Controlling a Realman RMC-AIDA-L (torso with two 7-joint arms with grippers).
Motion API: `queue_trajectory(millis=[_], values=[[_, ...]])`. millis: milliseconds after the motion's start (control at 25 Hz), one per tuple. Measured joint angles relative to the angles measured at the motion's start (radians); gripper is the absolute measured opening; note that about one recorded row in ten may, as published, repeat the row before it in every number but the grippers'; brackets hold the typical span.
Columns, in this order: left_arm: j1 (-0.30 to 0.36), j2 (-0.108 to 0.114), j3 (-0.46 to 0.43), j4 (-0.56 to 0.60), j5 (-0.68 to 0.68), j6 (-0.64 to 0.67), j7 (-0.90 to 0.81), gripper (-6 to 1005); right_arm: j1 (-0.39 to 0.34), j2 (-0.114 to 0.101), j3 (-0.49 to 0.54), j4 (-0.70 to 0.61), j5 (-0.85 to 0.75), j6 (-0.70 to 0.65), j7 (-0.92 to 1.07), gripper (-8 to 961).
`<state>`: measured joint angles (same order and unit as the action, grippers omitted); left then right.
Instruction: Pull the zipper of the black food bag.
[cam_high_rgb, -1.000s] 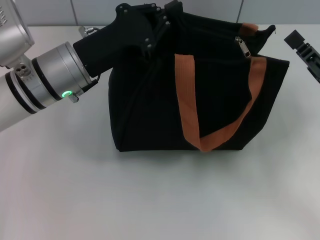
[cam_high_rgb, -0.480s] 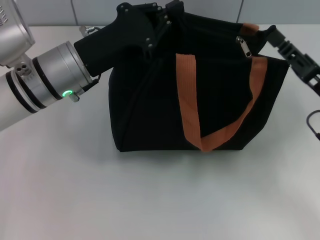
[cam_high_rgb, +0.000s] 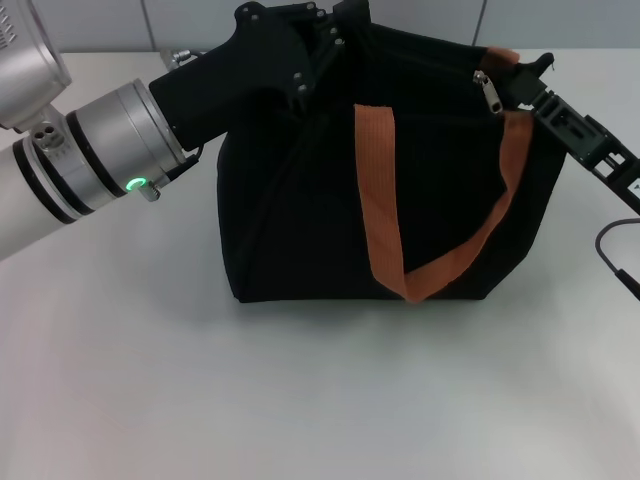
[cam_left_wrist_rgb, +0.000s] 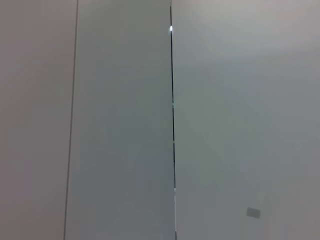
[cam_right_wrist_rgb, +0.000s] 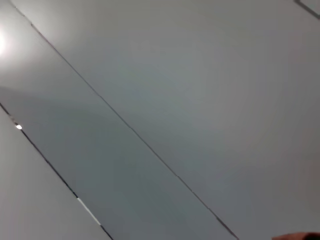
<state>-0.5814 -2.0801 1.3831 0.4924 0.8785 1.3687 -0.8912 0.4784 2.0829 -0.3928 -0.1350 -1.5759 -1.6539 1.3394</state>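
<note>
Zipper (cam_high_rgb: 492, 95) sits beside right tool (cam_high_rgb: 527, 82), left tool (cam_high_rgb: 335, 30) gripping black food bag (cam_high_rgb: 300, 200).

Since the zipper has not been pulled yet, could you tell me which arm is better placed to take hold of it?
The right. The right gripper sits just beside the zipper at the black food bag's top right corner, while the left gripper is at the bag's top left edge, probably steadying it.
</note>
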Motion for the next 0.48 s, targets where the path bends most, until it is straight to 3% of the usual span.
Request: queue_trajectory(millis=[480], values=[[0.0, 0.0, 0.005, -0.001, -0.014, 0.0, 0.0, 27, 0.039, -0.001, -0.079, -0.008, -0.001, 0.015, 0.046, 309]])
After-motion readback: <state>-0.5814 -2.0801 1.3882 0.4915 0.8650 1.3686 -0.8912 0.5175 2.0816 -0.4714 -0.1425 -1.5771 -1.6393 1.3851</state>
